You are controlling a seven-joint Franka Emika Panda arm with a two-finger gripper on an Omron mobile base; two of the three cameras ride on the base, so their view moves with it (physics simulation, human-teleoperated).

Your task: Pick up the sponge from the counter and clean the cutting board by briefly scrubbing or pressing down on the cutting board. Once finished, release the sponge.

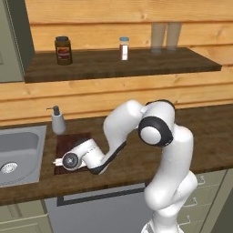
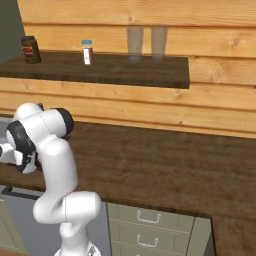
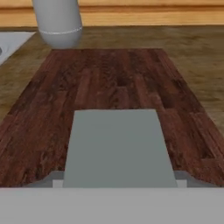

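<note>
The sponge (image 3: pixel 116 146) lies lengthwise away from the tool on the cutting board (image 3: pixel 109 78); tool's grip cannot be told. Soap dispenser (image 3: pixel 57 22) stands beyond the board on the table (image 3: pixel 197 57).

sponge (image 3: pixel 116 148) hiding fingertips (grip unclear), arm covering cutting board (image 1: pixel 73 139)

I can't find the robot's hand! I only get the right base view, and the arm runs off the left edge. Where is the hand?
Observer: The gripper is low over the cutting board, right beside the sink.
Operator: Is it holding anything?
Observer: Yes. In the hand view, the sponge sits between its fingertips, flat on the board.
Operator: What's behind the board?
Observer: A grey soap dispenser stands on the counter just past the board's far edge.
</note>
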